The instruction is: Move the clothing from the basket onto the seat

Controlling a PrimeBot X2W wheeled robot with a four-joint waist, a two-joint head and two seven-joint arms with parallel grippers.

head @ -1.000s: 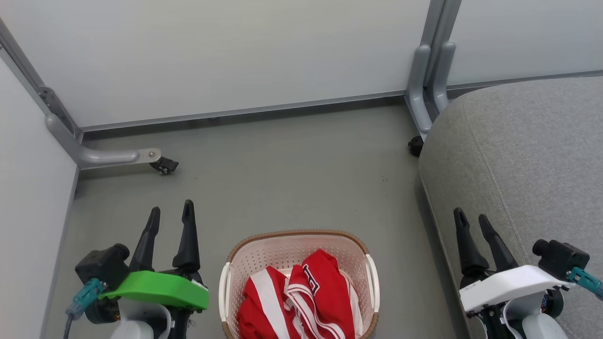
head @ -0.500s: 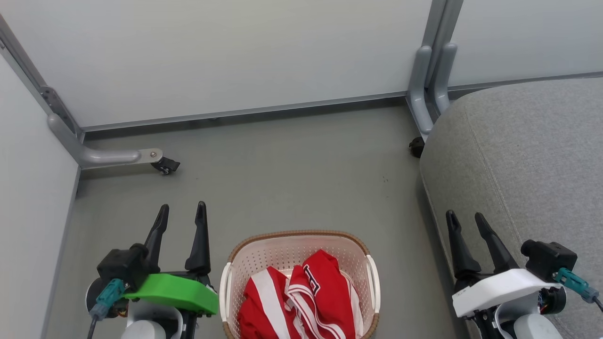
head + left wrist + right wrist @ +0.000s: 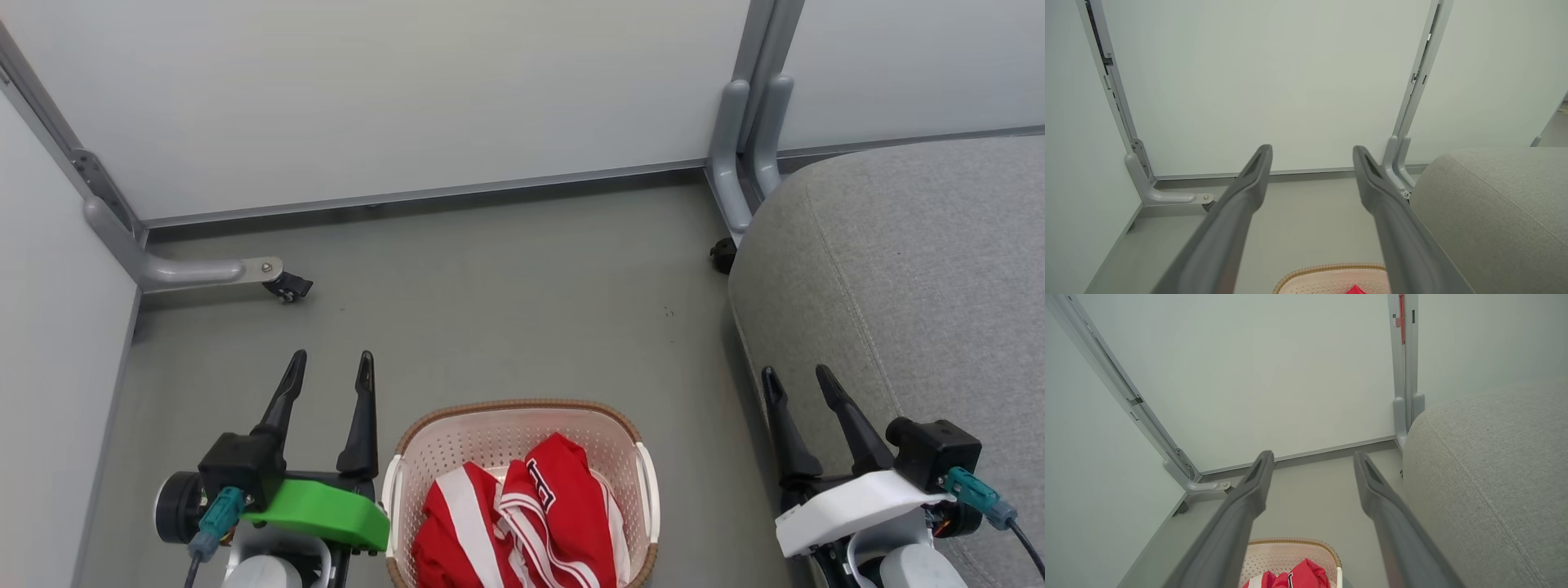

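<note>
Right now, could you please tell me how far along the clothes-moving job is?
Done: nothing; the red white-striped fabric garments lie in the cream perforated plastic basket, none on the large grey upholstered seat. In hand: nothing; the left gripper and right gripper are open, flanking the basket. Left: move the garments.

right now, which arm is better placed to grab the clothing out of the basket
Probably the left: the left pincer, open, sits right beside the basket rim, close to the clothing. The right pincer, also open, hangs farther off, by the seat edge.
</note>
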